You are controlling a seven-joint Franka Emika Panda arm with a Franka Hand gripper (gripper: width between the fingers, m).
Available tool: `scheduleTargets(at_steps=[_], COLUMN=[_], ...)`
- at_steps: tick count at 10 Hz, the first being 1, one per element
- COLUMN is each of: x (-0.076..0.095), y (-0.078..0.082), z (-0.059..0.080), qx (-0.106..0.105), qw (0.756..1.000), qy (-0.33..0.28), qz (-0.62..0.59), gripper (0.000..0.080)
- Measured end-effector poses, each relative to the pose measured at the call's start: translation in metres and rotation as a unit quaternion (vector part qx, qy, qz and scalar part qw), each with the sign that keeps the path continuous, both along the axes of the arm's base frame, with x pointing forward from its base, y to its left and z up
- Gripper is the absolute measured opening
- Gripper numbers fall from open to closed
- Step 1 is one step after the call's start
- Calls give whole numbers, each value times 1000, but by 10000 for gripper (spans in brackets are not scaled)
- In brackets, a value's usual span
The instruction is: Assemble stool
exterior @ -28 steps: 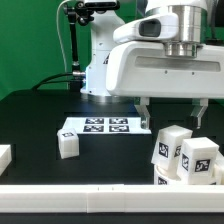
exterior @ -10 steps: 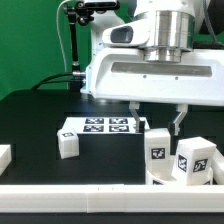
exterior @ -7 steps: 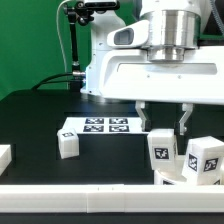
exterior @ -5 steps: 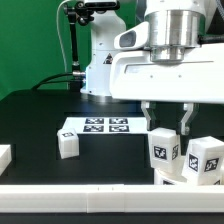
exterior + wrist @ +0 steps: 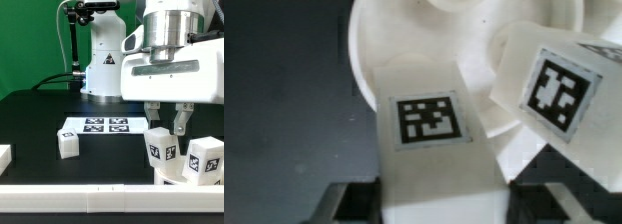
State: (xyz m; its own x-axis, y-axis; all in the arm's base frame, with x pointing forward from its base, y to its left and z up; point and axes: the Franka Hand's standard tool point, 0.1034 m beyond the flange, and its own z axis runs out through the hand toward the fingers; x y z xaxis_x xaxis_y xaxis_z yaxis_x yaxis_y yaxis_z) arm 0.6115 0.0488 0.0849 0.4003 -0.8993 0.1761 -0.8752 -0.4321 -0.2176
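My gripper [image 5: 167, 127] hangs over the stool parts at the exterior view's right and is closing on an upright white stool leg [image 5: 160, 147] with a square tag. In the wrist view that leg [image 5: 432, 120] fills the gap between my fingers [image 5: 352, 200], with the gripper [image 5: 446, 206] closing on its sides. It stands on the round seat [image 5: 381, 50], whose curved rim shows beneath. A second tagged leg [image 5: 205, 160] stands close beside it, apart from my fingers. A third leg [image 5: 67, 143] lies alone toward the exterior view's left. Most of the seat [image 5: 172, 179] is hidden behind the front rail.
The marker board [image 5: 100, 126] lies flat behind the third leg. A plain white block [image 5: 4, 157] sits at the far left edge. A white rail [image 5: 90, 196] runs along the front. The arm's base [image 5: 100, 60] stands at the back.
The wrist has turned and shifted a little toward the exterior view's left. The leg between the fingers now leans slightly; the neighbouring leg has shifted slightly right.
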Motion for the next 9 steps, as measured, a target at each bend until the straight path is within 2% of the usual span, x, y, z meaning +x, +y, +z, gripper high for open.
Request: scheduleTargets(at_steps=[4, 6, 9], x=[-1, -1, -1], y=[0, 3, 1], z=[1, 0, 1], qx=[55, 101, 146], qw=[987, 959, 914], qy=[-13, -21, -28], qz=[-150, -262, -378], gripper=[338, 329, 313])
